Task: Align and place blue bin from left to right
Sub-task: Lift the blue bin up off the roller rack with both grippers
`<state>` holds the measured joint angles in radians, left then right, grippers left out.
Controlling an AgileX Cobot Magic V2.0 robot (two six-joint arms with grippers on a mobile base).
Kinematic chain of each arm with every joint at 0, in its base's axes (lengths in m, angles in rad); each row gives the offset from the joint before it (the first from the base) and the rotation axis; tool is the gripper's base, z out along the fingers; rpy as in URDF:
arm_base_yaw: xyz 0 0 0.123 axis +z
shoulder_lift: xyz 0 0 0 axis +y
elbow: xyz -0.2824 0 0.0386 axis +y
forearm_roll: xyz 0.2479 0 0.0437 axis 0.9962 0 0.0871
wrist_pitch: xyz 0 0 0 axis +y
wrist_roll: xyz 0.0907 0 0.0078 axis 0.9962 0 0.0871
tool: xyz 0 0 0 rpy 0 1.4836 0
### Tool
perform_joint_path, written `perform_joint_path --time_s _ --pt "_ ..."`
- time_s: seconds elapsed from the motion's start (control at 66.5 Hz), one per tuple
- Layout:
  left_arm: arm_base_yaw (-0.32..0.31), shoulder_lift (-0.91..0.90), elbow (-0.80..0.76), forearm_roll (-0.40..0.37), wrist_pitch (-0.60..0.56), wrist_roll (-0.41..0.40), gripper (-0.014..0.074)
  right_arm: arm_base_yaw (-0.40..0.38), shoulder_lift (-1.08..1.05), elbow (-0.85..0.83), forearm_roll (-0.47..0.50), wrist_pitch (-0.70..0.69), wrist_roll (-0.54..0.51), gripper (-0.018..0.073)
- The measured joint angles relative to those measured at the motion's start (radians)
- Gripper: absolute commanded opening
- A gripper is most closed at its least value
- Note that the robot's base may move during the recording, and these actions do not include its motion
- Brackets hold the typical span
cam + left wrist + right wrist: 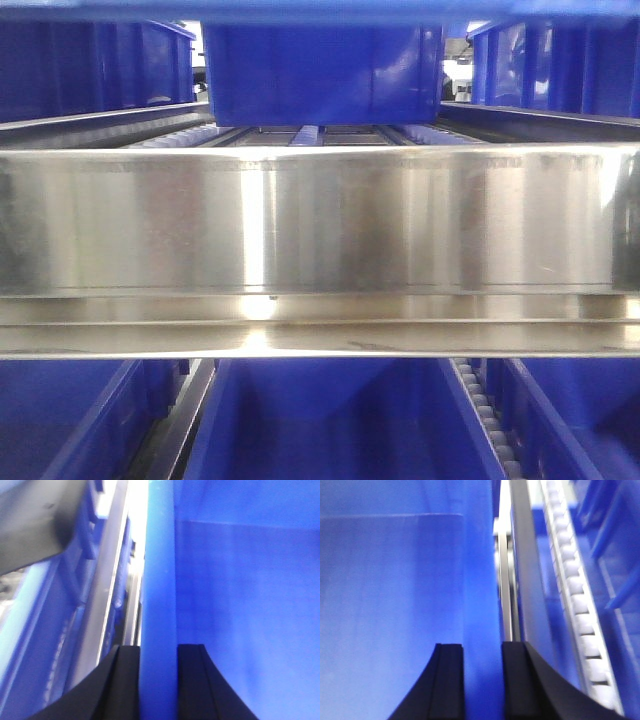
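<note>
The blue bin (330,420) is held up above the steel rail (320,220), running away from the robot, with the left gripper (158,647) clamped over its left wall and the right gripper (483,645) clamped over its right.

Left gripper (158,652) clamped on bin wall (159,570); right gripper (482,650) likewise.

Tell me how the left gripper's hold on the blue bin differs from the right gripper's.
The left gripper straddles a blue bin wall with the bin's inside on its picture's right; the right gripper has the inside on the left. A white roller track runs beside the right gripper; a metal rail beside the left gripper. Both have one finger on each side of the wall.
</note>
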<state>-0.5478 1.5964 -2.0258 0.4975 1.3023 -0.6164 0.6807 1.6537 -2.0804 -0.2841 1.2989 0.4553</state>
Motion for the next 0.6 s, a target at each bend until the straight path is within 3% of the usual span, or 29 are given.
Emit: perform_joint_path --time_s 0.406,0.602 --pt "-0.129 -0.195 0.262 0.082 0.012 -0.13 -0.0111 0.232 -0.216 0.278 -0.209 0.019 0.225 -0.0162" --pt "-0.193 -0.213 0.305 0.134 0.014 -0.171 -0.0111 0.328 -0.28 0.36 -0.329 0.021 0.319 -0.0162"
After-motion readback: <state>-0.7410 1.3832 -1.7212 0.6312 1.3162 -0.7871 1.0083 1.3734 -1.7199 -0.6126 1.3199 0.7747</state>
